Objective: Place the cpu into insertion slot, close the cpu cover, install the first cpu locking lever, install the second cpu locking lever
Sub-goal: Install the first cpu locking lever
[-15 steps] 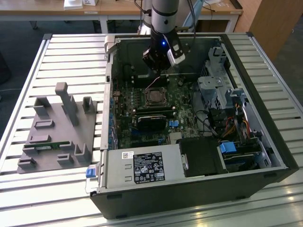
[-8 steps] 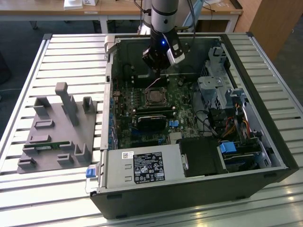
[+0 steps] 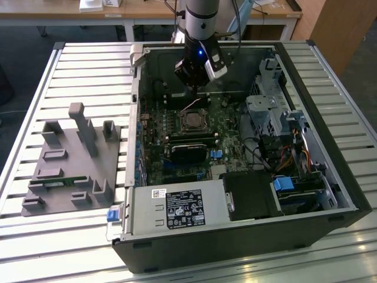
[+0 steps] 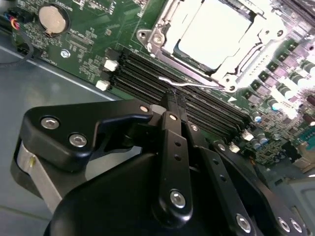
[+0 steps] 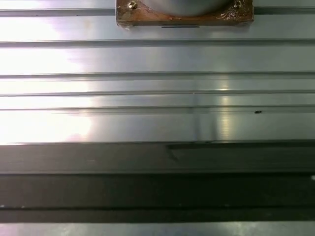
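Note:
Inside the open computer case (image 3: 330,177), the cpu (image 4: 211,34) lies with its silver top up in the insertion slot (image 3: 193,122). The cpu cover (image 4: 236,69) lies flat around it as a silver frame. A thin wire locking lever (image 4: 197,84) runs along the socket's edge beside the memory slots and stands raised (image 3: 191,106) in the exterior view. My gripper (image 4: 175,96) hangs over the board just behind the socket (image 3: 197,82), its fingers shut. Their tips meet the lever near its hooked end. Whether the wire is pinched between them I cannot tell.
Long black memory slots (image 4: 147,73) and a coin battery (image 4: 53,18) lie near the socket. A black card (image 3: 188,150), power supply (image 3: 177,209) and drive cage (image 3: 268,112) crowd the case. A grey fixture block (image 3: 73,159) sits on the slatted table (image 5: 147,88).

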